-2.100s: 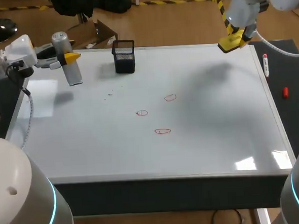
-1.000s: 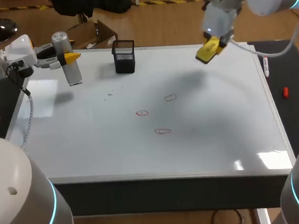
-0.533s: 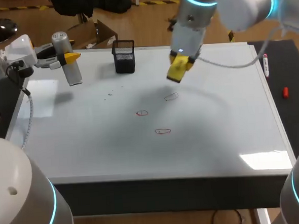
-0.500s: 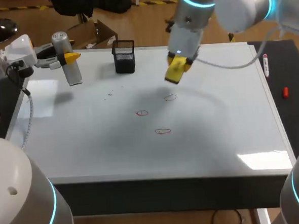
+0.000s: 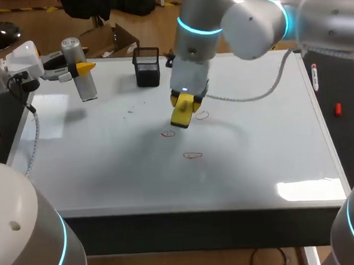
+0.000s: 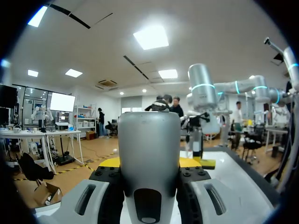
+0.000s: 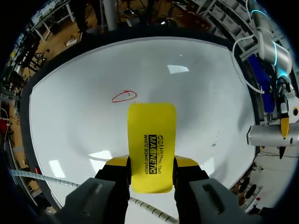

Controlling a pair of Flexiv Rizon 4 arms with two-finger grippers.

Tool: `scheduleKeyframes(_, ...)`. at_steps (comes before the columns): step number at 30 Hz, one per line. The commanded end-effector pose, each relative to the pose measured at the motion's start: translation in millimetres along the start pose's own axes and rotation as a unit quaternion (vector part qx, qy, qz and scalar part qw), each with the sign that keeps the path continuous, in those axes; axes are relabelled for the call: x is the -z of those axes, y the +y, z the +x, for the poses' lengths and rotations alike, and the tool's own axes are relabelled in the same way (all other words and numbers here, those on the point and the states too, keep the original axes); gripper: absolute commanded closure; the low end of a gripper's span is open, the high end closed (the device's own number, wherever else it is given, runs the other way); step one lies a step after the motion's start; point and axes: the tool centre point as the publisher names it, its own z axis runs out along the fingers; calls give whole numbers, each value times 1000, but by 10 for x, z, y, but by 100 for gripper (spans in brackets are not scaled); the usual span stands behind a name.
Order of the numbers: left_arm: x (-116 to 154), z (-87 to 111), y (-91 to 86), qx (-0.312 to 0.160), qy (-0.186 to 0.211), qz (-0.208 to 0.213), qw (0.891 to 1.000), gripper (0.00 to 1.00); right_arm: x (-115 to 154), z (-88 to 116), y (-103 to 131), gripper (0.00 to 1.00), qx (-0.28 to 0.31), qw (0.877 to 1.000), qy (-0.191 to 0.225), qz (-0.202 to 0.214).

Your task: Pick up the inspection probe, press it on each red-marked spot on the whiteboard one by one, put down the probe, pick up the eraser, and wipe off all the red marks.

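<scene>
Since the earlier frame my right arm has swung in from the far right corner to the middle of the whiteboard (image 5: 262,157).

Head view: the right gripper (image 5: 185,99) hangs over the red marks (image 5: 168,133), fingers closed on the yellow eraser (image 5: 181,115), which points down between two of the three marks. The left gripper (image 5: 82,68) sits at the far left edge, clamped on the grey probe (image 5: 85,81). A black mesh cup (image 5: 147,67) stands behind, well apart.

Left wrist view: the probe (image 6: 148,140) fills the space between the fingers.

Right wrist view: the eraser (image 7: 152,144) sticks out ahead of the fingers, one mark (image 7: 124,96) just beyond it.

I judge the wiping step is starting: next, lower flat onto the nearest mark. There is bare board all around, and the edges are far off.
</scene>
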Motion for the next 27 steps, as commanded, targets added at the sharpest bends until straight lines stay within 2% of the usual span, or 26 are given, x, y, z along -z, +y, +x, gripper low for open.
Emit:
scheduleKeyframes(1,-2,17,-18,-1,-3,-1,1000,100,-113,-148,92,100,8,1000,19,5)
scheduleKeyframes(9,-2,17,-18,-1,-3,-1,1000,100,-258,-341,251,100,25,998,46,31)
scheduleKeyframes(20,-2,17,-18,-1,-3,-1,1000,100,-498,-593,339,100,44,997,51,33)
scheduleKeyframes(27,-2,17,-18,-1,-3,-1,1000,100,-579,-652,341,100,46,997,48,35)
